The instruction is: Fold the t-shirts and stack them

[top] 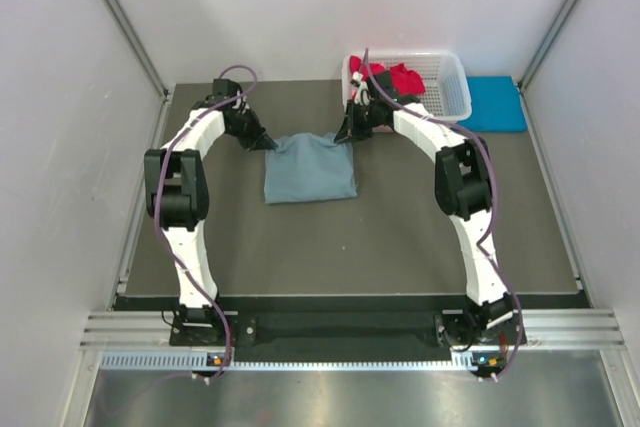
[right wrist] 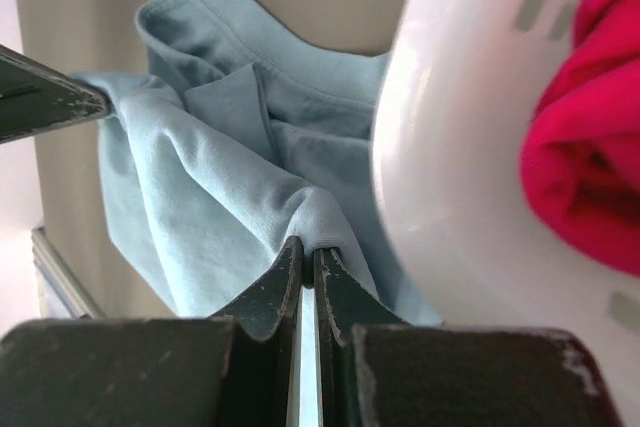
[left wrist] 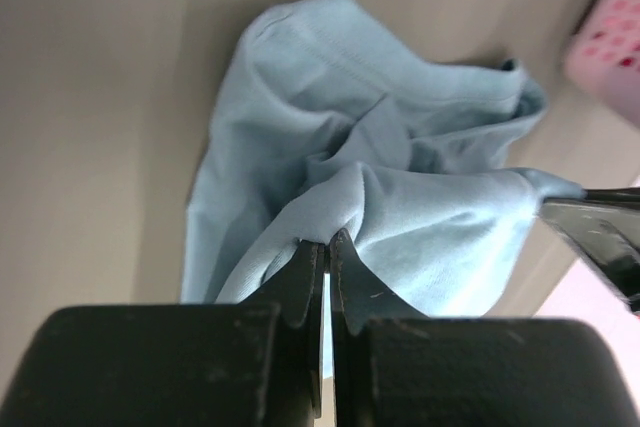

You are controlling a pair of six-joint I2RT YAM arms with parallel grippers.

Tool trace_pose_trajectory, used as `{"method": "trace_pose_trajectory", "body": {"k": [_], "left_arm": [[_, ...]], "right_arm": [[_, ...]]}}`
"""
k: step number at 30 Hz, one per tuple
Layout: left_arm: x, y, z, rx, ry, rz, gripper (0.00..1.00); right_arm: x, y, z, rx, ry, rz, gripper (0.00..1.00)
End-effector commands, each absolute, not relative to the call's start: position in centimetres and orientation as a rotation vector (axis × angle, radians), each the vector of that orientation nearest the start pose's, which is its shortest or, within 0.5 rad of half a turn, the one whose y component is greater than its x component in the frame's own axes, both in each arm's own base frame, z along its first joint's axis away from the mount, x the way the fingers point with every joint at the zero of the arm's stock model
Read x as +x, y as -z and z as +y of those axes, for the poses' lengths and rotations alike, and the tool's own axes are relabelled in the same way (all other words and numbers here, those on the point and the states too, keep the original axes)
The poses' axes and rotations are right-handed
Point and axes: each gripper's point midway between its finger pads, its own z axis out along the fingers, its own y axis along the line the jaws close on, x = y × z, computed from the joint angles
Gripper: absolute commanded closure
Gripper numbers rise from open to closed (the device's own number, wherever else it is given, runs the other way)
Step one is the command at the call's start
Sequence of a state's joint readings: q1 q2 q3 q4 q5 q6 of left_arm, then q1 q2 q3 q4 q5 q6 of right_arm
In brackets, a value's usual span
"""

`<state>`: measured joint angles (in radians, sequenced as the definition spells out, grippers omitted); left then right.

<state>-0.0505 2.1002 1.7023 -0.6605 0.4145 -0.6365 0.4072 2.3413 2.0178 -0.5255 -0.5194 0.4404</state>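
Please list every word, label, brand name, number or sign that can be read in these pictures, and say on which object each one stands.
No readable text in any view.
grey-blue t-shirt: plain, no print or label shows.
red t-shirt and turquoise t-shirt: plain.
white basket: no marking shows.
right arm's base: small coloured spots near it, too small to read.

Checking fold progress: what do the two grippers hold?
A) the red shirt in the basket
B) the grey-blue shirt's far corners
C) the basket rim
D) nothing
B: the left gripper and right gripper each have jaws shut on a pinch of the grey-blue shirt, at its far edge.
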Motion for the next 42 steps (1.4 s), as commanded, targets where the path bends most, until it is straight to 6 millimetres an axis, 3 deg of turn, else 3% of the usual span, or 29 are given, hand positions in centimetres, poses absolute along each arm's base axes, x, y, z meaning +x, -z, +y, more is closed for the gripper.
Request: {"method": "trace_pose_trajectory", "body": {"k": [1, 5, 10, 13, 14, 16, 17, 19, 20, 21, 23, 24, 25, 27, 28, 29, 31, 32, 35, 37, 42], "left_arm": [[51.4, -10.6, -12.7, -0.571, 0.891, 2.489, 1.0], [52.4, -10.1, -13.4, -0.528, 0.956, 2.461, 0.96], [53.3, -9.8, -12.8, -0.478, 0.892, 2.468, 0.64], [53.3, -11.4, -11.9, -0.446, 0.808, 2.458, 0.45], [52.9, -11.9, -11.5, -0.437, 0.779, 2.464, 0.41], [52.5, -14.1, -10.8, -0.412, 0.729, 2.434, 0.34], [52.1, -14.6, -10.3, -0.402, 0.685, 2.433, 0.3], [50.9, -16.2, -9.8, -0.373, 0.653, 2.415, 0.25], [50.4, -16.5, -9.5, -0.37, 0.634, 2.411, 0.1], [49.8, -17.6, -9.4, -0.357, 0.629, 2.395, 0.09], [48.0, -16.4, -9.4, -0.352, 0.631, 2.443, 0.08], [47.2, -16.9, -9.4, -0.342, 0.64, 2.44, 0.08], [45.9, -15.4, -9.6, -0.336, 0.653, 2.482, 0.08], [44.4, -14.7, -10.7, -0.309, 0.744, 2.508, 0.09], [43.1, -13.5, -11.1, -0.319, 0.778, 2.539, 0.09], [42.5, -13.1, -11.3, -0.318, 0.804, 2.555, 0.1], [41.1, -11.6, -11.6, -0.315, 0.83, 2.578, 0.11], [40.7, -11.2, -11.6, -0.309, 0.828, 2.58, 0.11], [39.9, -9.9, -12.1, -0.286, 0.884, 2.602, 0.12], [39.6, -9.1, -12.6, -0.289, 0.931, 2.617, 0.13], [39.7, -8.6, -13.1, -0.292, 0.985, 2.589, 0.19]], "right_arm": [[51.1, -10.8, 31.3, -0.197, -0.943, 2.425, 1.0], [51.2, -10.1, 30.8, -0.181, -0.91, 2.44, 0.99], [51.7, -10.3, 30.2, -0.18, -0.861, 2.436, 0.91], [51.7, -11.6, 30.1, -0.195, -0.858, 2.421, 0.77], [51.6, -12.2, 30.2, -0.203, -0.859, 2.42, 0.66], [51.4, -13.5, 29.9, -0.222, -0.853, 2.407, 0.57], [51.3, -14.3, 29.9, -0.23, -0.854, 2.397, 0.48], [50.7, -16.2, 29.7, -0.253, -0.854, 2.374, 0.4], [50.5, -16.9, 29.6, -0.261, -0.855, 2.364, 0.33], [49.9, -17.2, 29.3, -0.265, -0.85, 2.382, 0.3], [48.9, -18.2, 28.9, -0.287, -0.843, 2.389, 0.26], [48.2, -18.0, 28.6, -0.296, -0.839, 2.409, 0.25], [47.6, -19.2, 28.4, -0.317, -0.837, 2.389, 0.24], [45.9, -17.6, 27.9, -0.333, -0.841, 2.438, 0.22], [45.3, -18.5, 27.8, -0.362, -0.847, 2.404, 0.21], [44.0, -16.5, 27.3, -0.362, -0.849, 2.456, 0.2], [42.8, -16.2, 27.2, -0.388, -0.87, 2.458, 0.18], [41.8, -14.9, 27.1, -0.394, -0.874, 2.489, 0.16], [40.2, -13.6, 27.5, -0.424, -0.92, 2.484, 0.15], [39.6, -13.3, 27.9, -0.426, -0.955, 2.47, 0.14], [38.9, -10.0, 28.4, -0.421, -0.986, 2.476, 0.16]]}}
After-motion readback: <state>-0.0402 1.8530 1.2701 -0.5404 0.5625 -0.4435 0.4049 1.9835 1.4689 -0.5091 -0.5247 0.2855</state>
